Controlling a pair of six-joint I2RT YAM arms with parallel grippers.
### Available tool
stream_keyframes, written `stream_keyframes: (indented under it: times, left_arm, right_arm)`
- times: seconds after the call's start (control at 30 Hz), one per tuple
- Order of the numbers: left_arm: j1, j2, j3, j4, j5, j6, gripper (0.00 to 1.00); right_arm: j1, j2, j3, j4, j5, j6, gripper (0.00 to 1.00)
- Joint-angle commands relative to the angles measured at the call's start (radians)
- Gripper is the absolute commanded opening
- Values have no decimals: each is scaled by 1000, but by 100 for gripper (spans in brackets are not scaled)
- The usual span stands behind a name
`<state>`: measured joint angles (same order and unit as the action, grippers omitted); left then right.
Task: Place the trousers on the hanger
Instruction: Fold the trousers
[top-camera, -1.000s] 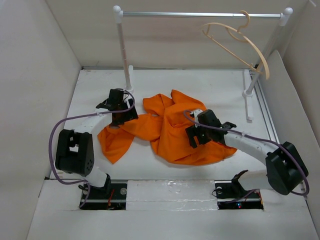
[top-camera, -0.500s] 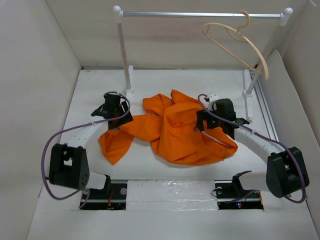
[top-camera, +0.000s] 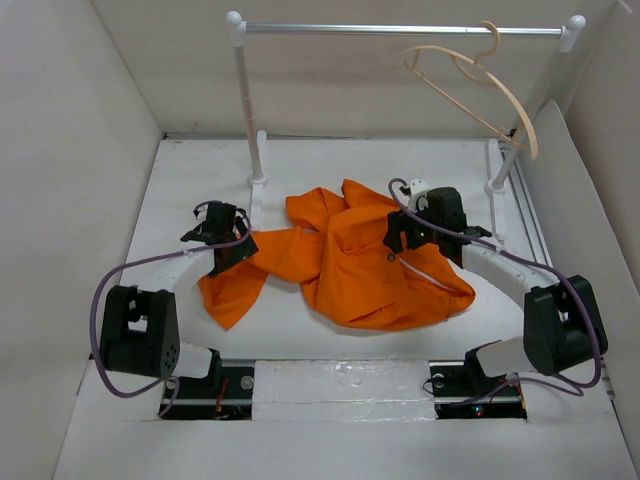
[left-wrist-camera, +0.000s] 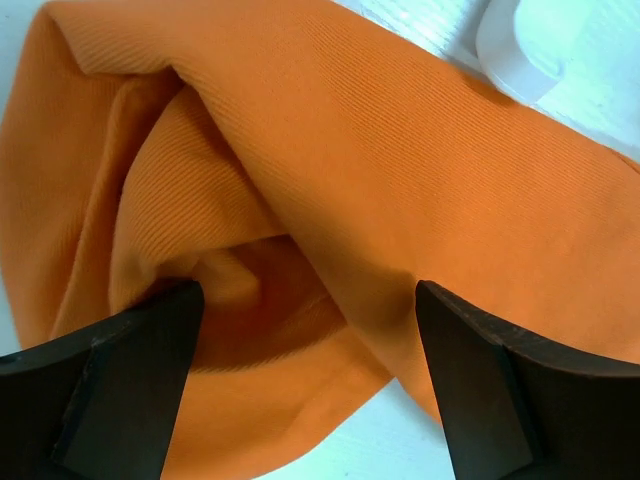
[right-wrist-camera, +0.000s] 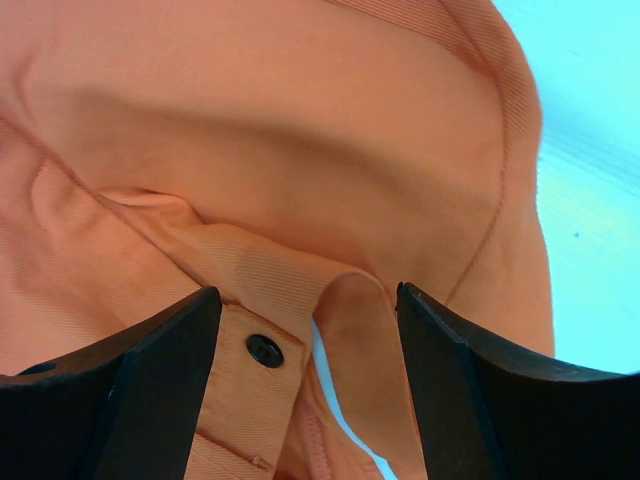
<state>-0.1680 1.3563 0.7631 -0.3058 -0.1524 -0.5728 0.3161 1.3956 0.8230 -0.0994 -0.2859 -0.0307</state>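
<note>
The orange trousers (top-camera: 340, 262) lie crumpled on the white table, one leg stretched to the left. My left gripper (top-camera: 222, 243) is open low over that leg's folds (left-wrist-camera: 300, 200), one finger on each side of a crease. My right gripper (top-camera: 402, 236) is open low over the waistband (right-wrist-camera: 270, 290), with its black button (right-wrist-camera: 264, 350) and the zip opening between the fingers. The pale wooden hanger (top-camera: 480, 85) hangs tilted by its hook on the silver rail (top-camera: 400, 30) at the back right, far from both grippers.
The rail's white posts (top-camera: 247, 110) stand on white feet; the left foot (left-wrist-camera: 515, 50) lies just beyond the trouser leg. White walls enclose the table on three sides. A metal strip (top-camera: 535, 230) runs along the right edge.
The left gripper has moved left and nearer, along the trouser leg. The right gripper has swung back and to the right, to the upper right part of the trousers. The trousers have not moved.
</note>
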Motion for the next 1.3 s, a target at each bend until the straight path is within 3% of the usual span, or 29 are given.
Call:
stream_keyframes:
  times: [0.0, 0.03, 0.13, 0.17, 0.2, 0.23, 0.27, 0.3, 0.43, 0.57, 0.67, 0.73, 0.87, 1.0, 1.1, 1.2, 1.27]
  left_arm:
    - [1, 61, 15, 37, -6, -42, 80]
    - [1, 76, 19, 40, 0, -47, 76]
    - [1, 110, 27, 60, 4, -64, 55]
    - [1, 107, 30, 65, 10, -64, 46]
    - [1, 109, 39, 68, 5, -67, 29]
    - [1, 109, 45, 65, 1, -67, 22]
    - [1, 107, 53, 65, -6, -67, 13]
    - [1, 106, 62, 60, -10, -64, 0]
    - [1, 26, 156, -31, -64, -58, 0]
    - [1, -230, 246, -59, -197, -41, 0]
    - [1, -363, 352, -73, -300, -24, 0]
    - [1, -376, 413, -94, -321, -18, 0]
    - [1, -419, 600, -148, -452, 33, 0]
    - [1, -437, 819, -199, -544, 123, 0]
    - [1, -444, 921, -219, -636, 181, 0]
    - [-41, -447, 889, -217, -707, 241, 0]
    - [-41, -457, 829, -222, -667, 232, 0]
  right_arm:
    - [9, 32, 13, 70, -45, -5, 75]
    - [9, 48, 18, 70, -59, -3, 74]
    - [18, 77, 30, 79, -73, -3, 52]
    - [27, 75, 33, 79, -73, -2, 37]
    - [28, 69, 34, 79, -72, -3, 32]
    - [28, 54, 34, 79, -73, -5, 27]
    - [28, 43, 36, 76, -72, -11, 3]
    - [28, 24, 50, 41, -61, -14, 0]
    - [64, -192, 128, -87, 55, -26, 0]
    - [144, -455, 327, -271, 166, -50, 0]
    - [216, -483, 602, -486, 162, -80, 0]
    - [248, -468, 664, -520, 146, -87, 0]
    - [279, -414, 1027, -618, 53, -84, 0]
    - [279, -385, 1235, -628, -53, -31, 0]
    - [279, -412, 1214, -586, -139, 60, 0]
    - [279, -495, 1092, -646, 28, 68, 0]
    - [279, -556, 931, -707, 277, 57, 0]
